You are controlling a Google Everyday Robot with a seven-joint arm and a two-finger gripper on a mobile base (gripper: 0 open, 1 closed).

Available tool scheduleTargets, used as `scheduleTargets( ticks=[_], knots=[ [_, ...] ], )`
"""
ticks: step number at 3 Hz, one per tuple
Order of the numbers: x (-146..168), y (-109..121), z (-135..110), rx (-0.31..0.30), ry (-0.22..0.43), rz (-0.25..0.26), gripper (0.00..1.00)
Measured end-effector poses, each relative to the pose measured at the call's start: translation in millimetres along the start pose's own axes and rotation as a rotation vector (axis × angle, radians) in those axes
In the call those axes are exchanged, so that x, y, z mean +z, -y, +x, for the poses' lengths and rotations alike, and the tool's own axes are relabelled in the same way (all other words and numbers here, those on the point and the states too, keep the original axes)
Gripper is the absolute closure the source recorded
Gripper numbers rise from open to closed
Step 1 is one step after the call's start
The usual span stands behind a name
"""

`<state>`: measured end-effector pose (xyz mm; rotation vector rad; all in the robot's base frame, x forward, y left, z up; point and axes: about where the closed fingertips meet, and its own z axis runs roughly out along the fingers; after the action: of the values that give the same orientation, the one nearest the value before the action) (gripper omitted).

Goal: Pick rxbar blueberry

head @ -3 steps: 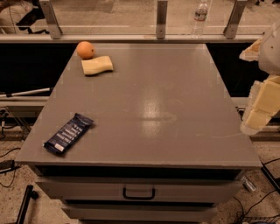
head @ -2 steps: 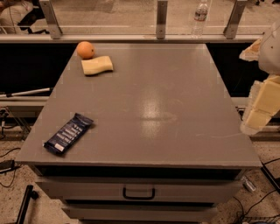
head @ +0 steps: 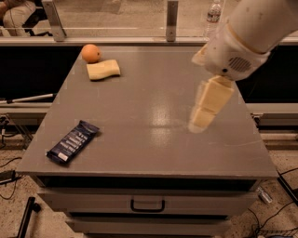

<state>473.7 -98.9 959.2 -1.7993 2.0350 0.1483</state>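
The rxbar blueberry is a flat dark navy wrapper with white lettering. It lies at an angle near the front left corner of the grey table. My gripper hangs from the white arm, which comes in from the upper right. It hovers over the right-centre of the table, well to the right of the bar and holding nothing.
A round orange fruit and a pale yellow sponge sit at the back left of the table. A glass barrier with metal posts runs behind, with a water bottle beyond it. A drawer handle is below the front edge.
The arm has swung in from the right edge toward the table's middle, and the gripper is now over the tabletop. The bar, fruit and sponge have not moved.
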Motion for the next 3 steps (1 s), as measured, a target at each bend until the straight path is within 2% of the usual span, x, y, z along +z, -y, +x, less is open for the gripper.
scheduleTargets(
  ticks=[1,2,3],
  knots=[
    [48.8,-4.7,-60.9,-0.022,0.103,-0.084,0.0],
    [93.3,-9.6,-98.0,-0.007,0.208,-0.129,0.0],
    [114.0,-17.5,-126.4,-0.069,0.309,-0.157,0.0]
  ],
)
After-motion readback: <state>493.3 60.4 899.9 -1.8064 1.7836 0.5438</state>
